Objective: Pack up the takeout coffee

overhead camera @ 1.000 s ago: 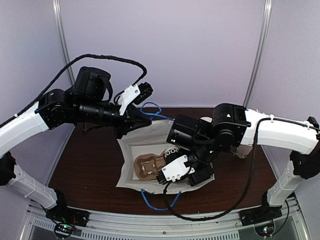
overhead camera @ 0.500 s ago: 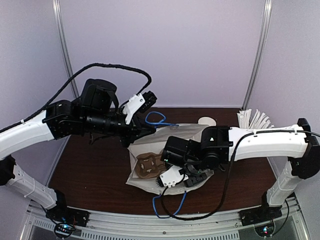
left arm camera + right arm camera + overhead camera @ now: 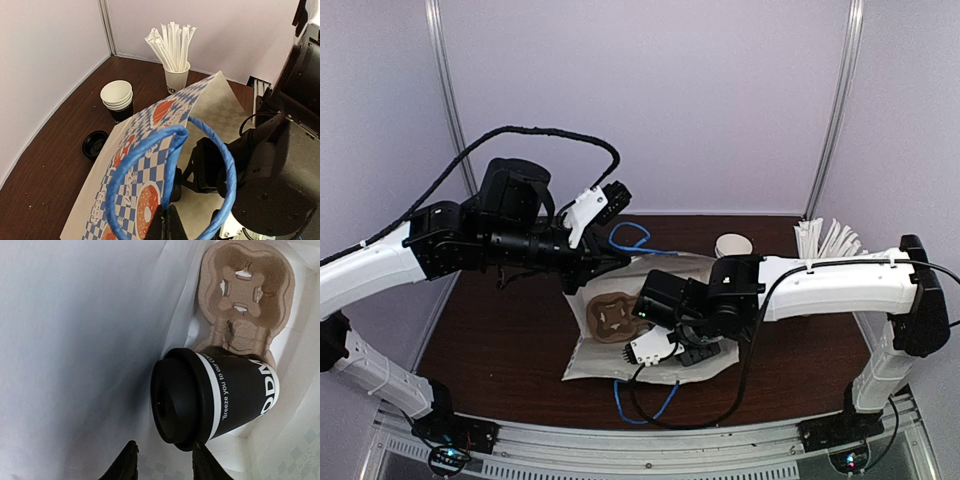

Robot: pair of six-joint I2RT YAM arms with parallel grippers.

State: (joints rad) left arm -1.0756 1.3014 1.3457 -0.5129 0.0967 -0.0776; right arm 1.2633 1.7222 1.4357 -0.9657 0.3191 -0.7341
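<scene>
Takeout coffee (image 3: 235,395) is now lying beside the carrier (image 3: 260,260) toward the table's (image 3: 490,340) near edge, no longer held. My right pincer (image 3: 162,457) is hanging open, left pincer (image 3: 165,220) clamping the handle (image 3: 172,160).

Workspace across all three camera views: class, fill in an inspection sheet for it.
Surface: dark brown table.
Job's things: lidded coffee cup inside paper bag, beside cardboard carrier.
Clutter: cup stack, straw cup, loose lid.
End effectors: left end effector shut on paper bag; right end effector open, near cup.
Cables: black cable loops over left arm.
Surroundings: pale walls; nothing else seen.
</scene>
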